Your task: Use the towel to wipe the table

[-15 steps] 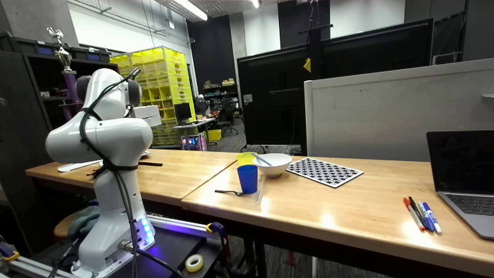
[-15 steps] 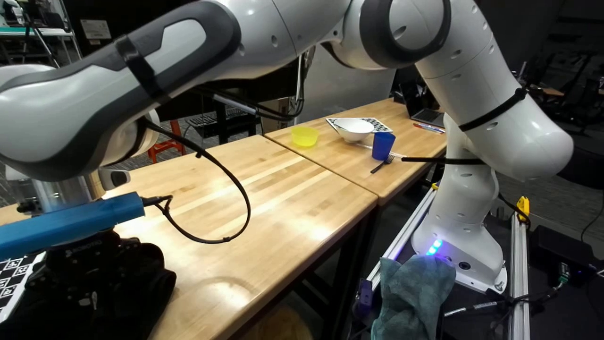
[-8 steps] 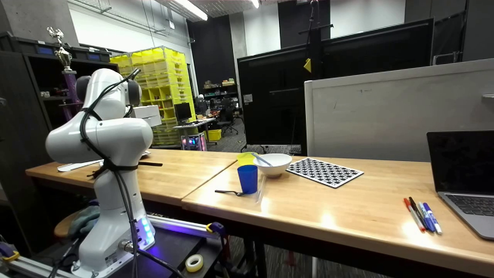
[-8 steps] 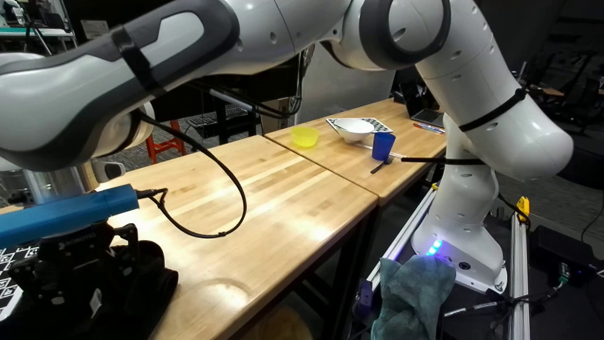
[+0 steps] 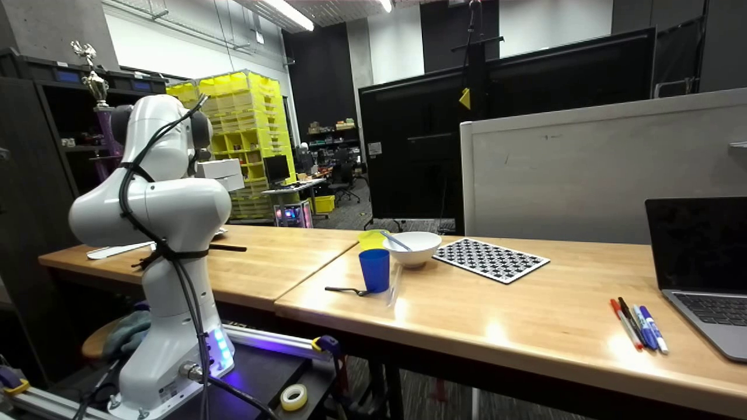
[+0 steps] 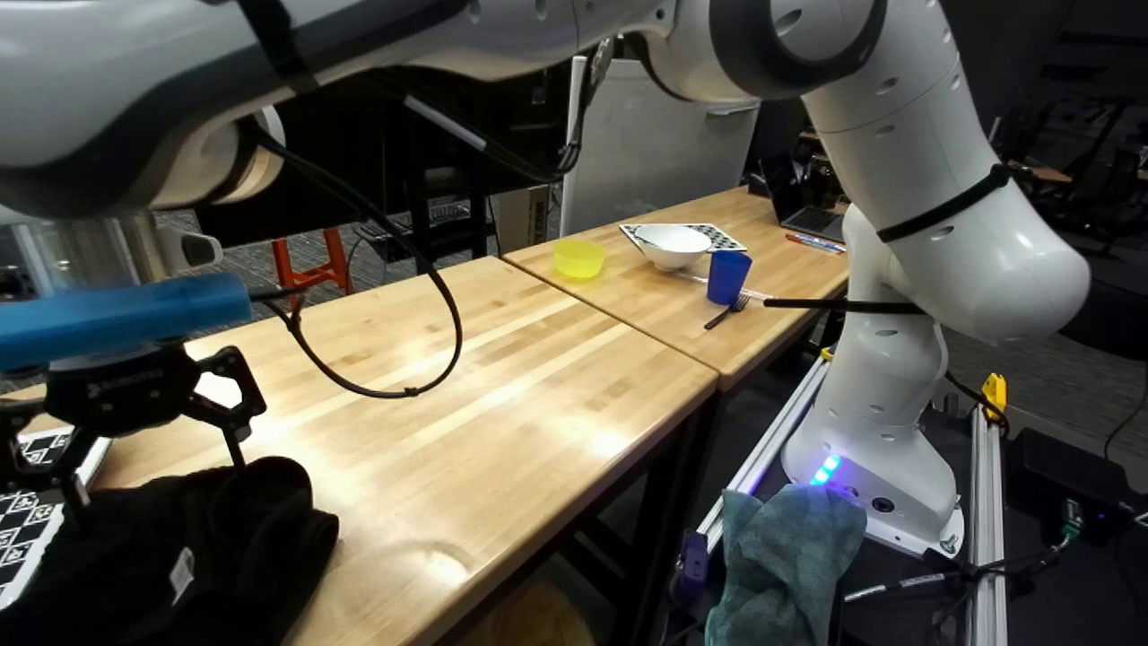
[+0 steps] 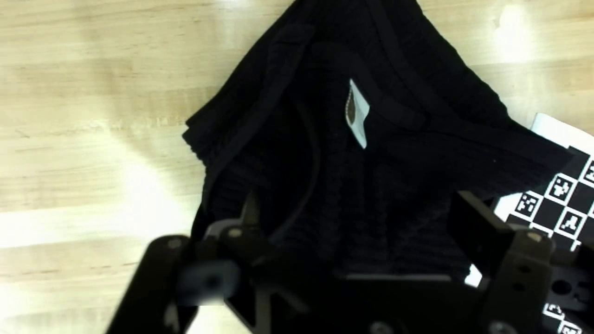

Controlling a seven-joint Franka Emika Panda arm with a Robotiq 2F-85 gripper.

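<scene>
A crumpled black ribbed cloth (image 6: 260, 552) with a white tag lies on the wooden table (image 6: 511, 422), filling most of the wrist view. My gripper (image 6: 157, 480) points down over this cloth with its fingers spread wide. In the wrist view the gripper (image 7: 357, 204) has a broad gap between its fingers, the cloth lying below. Whether the fingertips still touch the fabric I cannot tell. A grey-green cloth (image 6: 789, 561) hangs bunched by the robot's base. Which of the two cloths is the towel is unclear. In an exterior view the arm (image 5: 157, 204) hides the gripper and black cloth.
A checkered board (image 7: 559, 204) lies partly under the black cloth. Farther along the tables stand a yellow bowl (image 6: 579, 258), a white bowl (image 6: 673, 247) and a blue cup (image 6: 728, 276), with a fork (image 6: 726, 312) beside it. Pens (image 5: 639, 326) and a laptop (image 5: 706, 280) lie beyond.
The fingers have spread from nearly together to wide apart, letting go of the black cloth. My gripper and arm have risen, while the cloth stays on the table.
</scene>
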